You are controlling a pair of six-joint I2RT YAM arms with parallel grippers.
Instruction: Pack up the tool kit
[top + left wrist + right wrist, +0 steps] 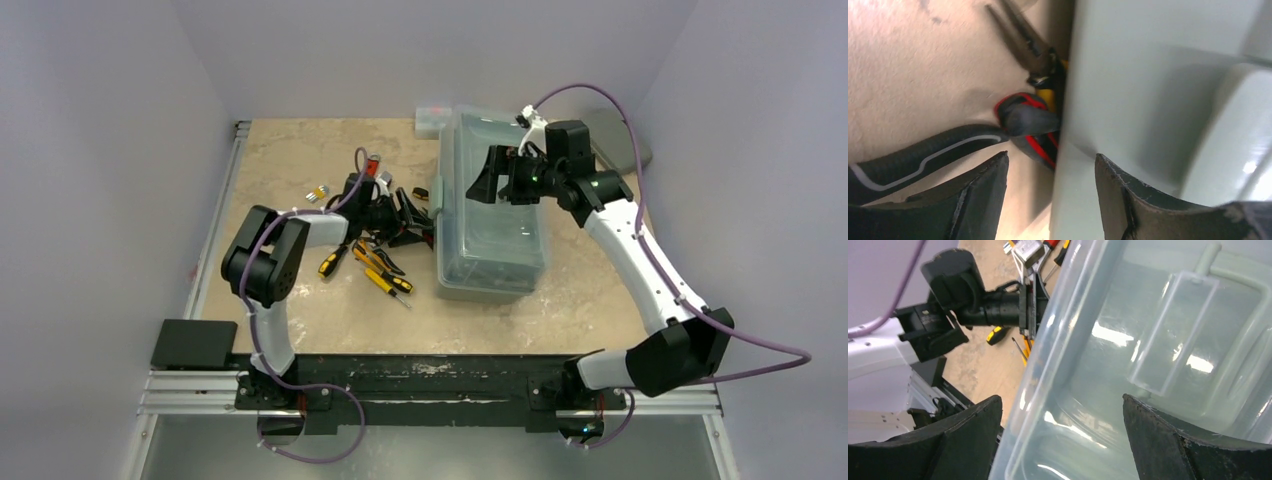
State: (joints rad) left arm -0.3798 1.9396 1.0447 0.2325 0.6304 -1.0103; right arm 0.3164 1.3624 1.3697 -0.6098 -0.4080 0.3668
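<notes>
1. Far left, we see loose screwdrivers (385,280) with yellow and black handles lying on the table (480,320), clear of any finger; none is packed yet.
2. The left gripper (1051,157) sits low beside them, jaws spread wide and holding nothing. In the wrist view the box wall lies beyond its fingers, so we judge that closing here would not pinch the wall.
3. Red-and-black pliers (1028,125) lie tight against the side of the toolbox (490,250). A careless sweep could jam them harder or scatter the pile.
4. The sage-green toolbox stands right of the tools with its translucent lid (1148,340) on. Nothing goes in until that opens.
5. The right gripper (1060,399) hovers over the lid's left edge, jaws wide and empty. If it lifts while the left fingers sit beside the wall, we risk dragging the whole box or knocking the arms together.
</notes>
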